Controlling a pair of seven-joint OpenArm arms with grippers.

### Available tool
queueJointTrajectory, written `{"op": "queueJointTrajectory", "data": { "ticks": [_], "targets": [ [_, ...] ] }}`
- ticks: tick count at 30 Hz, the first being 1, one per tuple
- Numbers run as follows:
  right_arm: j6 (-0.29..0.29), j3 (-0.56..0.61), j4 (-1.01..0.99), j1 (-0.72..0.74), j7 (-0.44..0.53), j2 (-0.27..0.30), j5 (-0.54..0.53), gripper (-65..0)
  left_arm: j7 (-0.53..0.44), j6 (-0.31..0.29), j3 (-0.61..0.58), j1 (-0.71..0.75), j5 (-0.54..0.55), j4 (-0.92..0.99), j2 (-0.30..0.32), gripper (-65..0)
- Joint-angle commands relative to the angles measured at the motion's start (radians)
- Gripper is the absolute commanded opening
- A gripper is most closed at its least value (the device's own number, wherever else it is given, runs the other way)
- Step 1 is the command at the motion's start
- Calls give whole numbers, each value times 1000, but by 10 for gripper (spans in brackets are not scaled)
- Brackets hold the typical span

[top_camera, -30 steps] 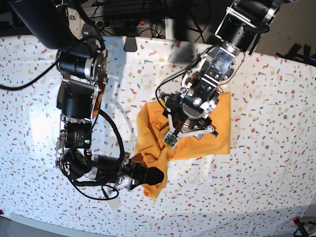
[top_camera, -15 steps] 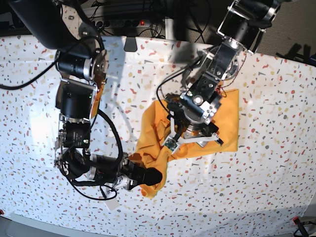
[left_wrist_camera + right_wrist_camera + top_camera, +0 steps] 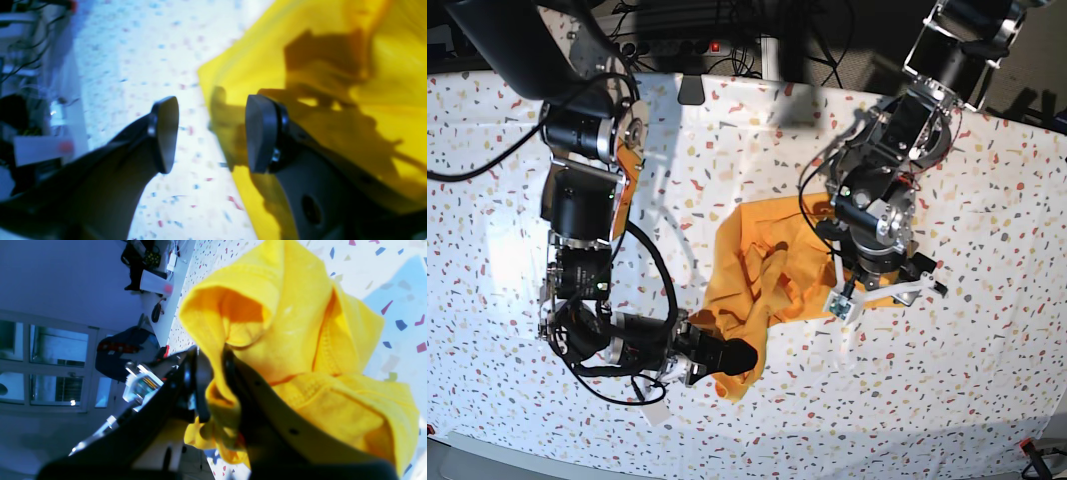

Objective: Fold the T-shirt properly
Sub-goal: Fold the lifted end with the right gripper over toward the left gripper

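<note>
The T-shirt [image 3: 762, 290] lies crumpled at the centre of the base view on the speckled worktop [image 3: 987, 390], its right part drawn further toward the right of the frame than 1 second ago. The left hand [image 3: 887, 290] has slid from the middle of the cloth to its right edge and hangs released, its 2 pads [image 3: 165, 133] apart and straddling the hem, gripping nothing. The right hand [image 3: 732, 355], at lower centre, stays clenched on a bunched corner of the T-shirt. My reading: the garment is being spread flat, so folding proper has not yet begun.
</note>
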State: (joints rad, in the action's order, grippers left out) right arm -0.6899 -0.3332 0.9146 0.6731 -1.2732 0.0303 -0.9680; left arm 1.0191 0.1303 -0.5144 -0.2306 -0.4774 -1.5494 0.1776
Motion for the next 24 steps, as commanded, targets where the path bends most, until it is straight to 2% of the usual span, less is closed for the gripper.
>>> {"op": "queueJointTrajectory", "data": {
  "ticks": [1,3,7,10,14,17,24],
  "targets": [
    [-8,0,18,42,16,3,-31,-650,-21,28,3,-21,-18,-17,26,-345],
    [-8,0,18,42,15,7,-31,-650,-33,52,3,-19,24,-14,71,-345],
    [-8,0,18,41,13,33,-31,-650,-51,55,3,-19,187,-14,157,-345],
    [-8,0,18,41,7,50,-32,-650,-58,57,3,-18,203,-14,180,-345],
    [-8,0,18,41,7,55,-32,-650,-95,45,3,-4,277,-2,171,-345],
    [-8,0,18,41,0,55,-32,-650,-135,35,3,21,280,49,148,-345],
    [-8,0,18,42,-16,49,-93,-650,-158,35,3,25,277,142,80,-345]
  ]
}}
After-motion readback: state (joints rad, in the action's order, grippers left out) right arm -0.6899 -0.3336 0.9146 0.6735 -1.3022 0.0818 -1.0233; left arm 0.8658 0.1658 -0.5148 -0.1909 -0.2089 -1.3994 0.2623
